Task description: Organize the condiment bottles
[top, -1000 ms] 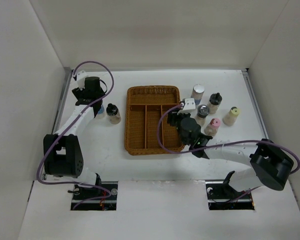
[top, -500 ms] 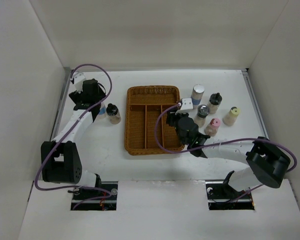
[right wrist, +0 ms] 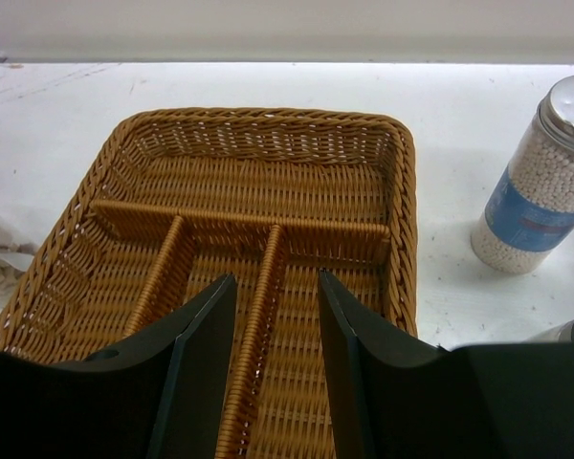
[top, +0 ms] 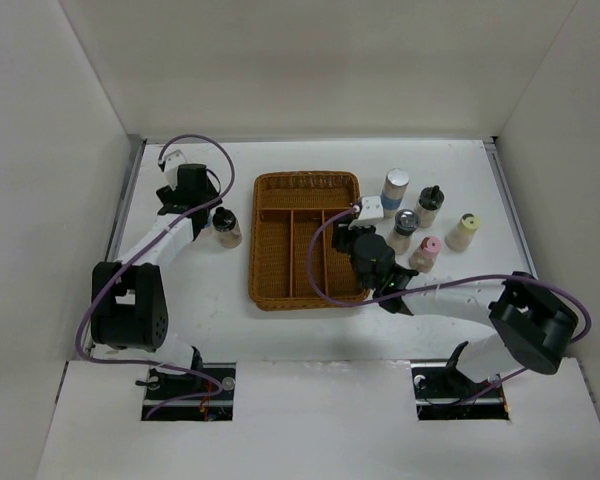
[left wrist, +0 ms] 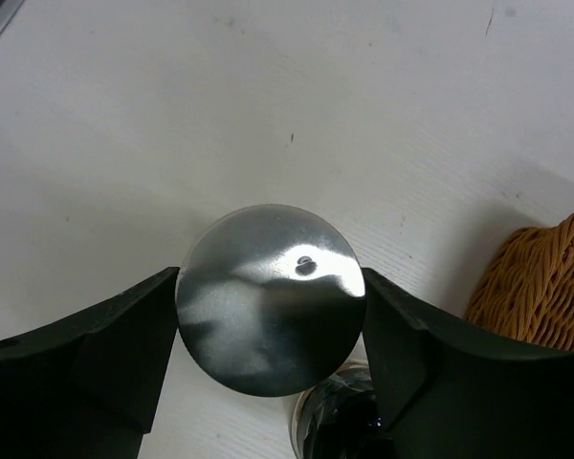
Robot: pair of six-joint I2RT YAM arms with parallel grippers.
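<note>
The left gripper (left wrist: 271,292) had its fingers (left wrist: 124,349) around the cap of a silver-capped jar (left wrist: 268,325) at its 9 and 3 o'clock sides, closing but not yet clamped on it. That approach from above looked meant for lifting the jar upright. A dark-lidded jar (top: 225,228) stood just beside it at 5 o'clock, and both sat on the table (top: 200,300) at 9 o'clock of the wicker tray (top: 265,290), none of whose compartments held a jar.

The right gripper (right wrist: 275,282) held nothing. Its fingers were apart and straddled one divider of the tray, probably waiting for its turn to fetch. At 3 o'clock of the tray stood the other jars: a second silver-capped jar (right wrist: 540,186) of white beads, another dark-lidded one (top: 429,205), a darker-topped one (top: 406,228), a pink-capped jar (top: 424,252) and a cream-capped jar (top: 464,232).

The bead jar wore a blue label, but no writing on it could be read.
</note>
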